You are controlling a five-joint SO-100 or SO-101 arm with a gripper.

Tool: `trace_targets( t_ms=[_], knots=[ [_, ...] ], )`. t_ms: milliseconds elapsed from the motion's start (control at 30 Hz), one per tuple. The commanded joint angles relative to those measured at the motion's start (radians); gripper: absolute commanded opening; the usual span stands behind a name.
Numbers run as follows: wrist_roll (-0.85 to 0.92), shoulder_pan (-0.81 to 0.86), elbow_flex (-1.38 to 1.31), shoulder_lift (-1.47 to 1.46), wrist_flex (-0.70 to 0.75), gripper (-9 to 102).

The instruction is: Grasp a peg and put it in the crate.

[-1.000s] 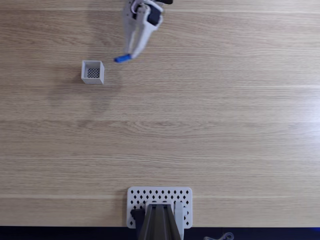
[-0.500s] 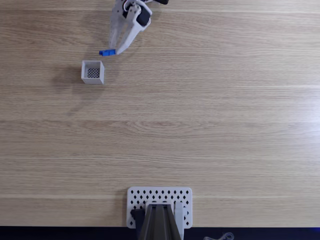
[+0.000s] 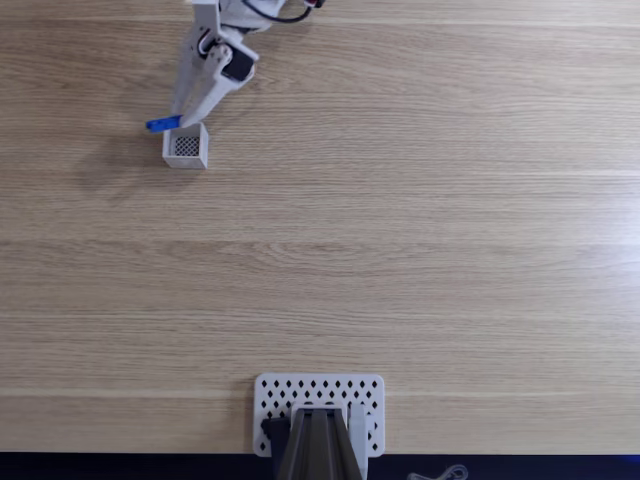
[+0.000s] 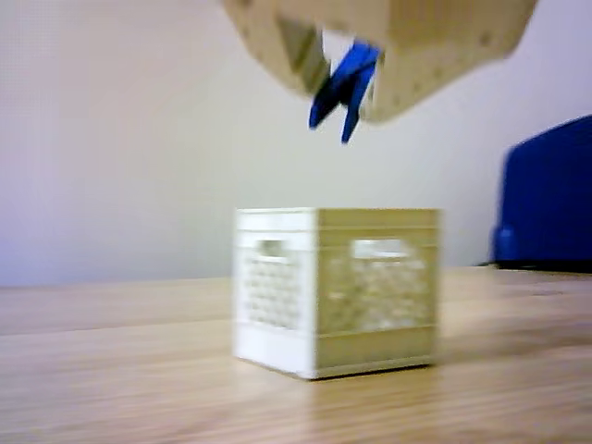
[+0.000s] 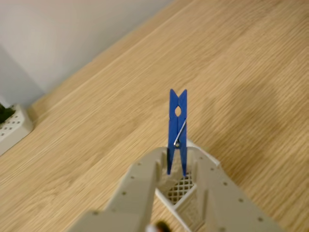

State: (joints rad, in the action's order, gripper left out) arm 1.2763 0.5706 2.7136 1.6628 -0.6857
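From the wrist view my end effector (image 5: 176,169) is clenched on the peg (image 5: 177,129), whose free end juts forward past the fingertips, with the crate (image 5: 186,191) partly showing between the fingers below. In the other view I see the peg (image 4: 345,85) hanging in the air above the crate (image 4: 338,287), clear of its rim. From the fixed view, the crate (image 3: 186,146) sits on the wooden surface (image 3: 400,230), and the peg (image 3: 163,123) lies over its upper-left corner.

Peg (image 5: 176,129): bright blue w/ silver wire spring. Crate (image 4: 338,287): white, lattice sides, dark-holed mesh btm. Pincer (image 5: 176,169): off-white/beige. Tabletop (image 3: 400,250): light oak grain. Perforated plate (image 3: 318,392) at 6 o'clock in fixed view: white, diamond holes.
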Motion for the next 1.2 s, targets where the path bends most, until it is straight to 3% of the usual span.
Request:
trace_targets(
  t_ms=[0,267,533,1000,1167],
  knots=[
    [0.008,0.011,-0.091,-0.011,-0.028,-1],
    [0.006,-0.038,-0.089,-0.034,-0.023,0],
    [0.005,-0.064,-0.086,-0.021,-0.023,11],
    [-0.011,-0.060,-0.081,0.009,-0.018,-1],
    [-0.017,-0.109,-0.023,0.195,0.081,0]
  ],
)
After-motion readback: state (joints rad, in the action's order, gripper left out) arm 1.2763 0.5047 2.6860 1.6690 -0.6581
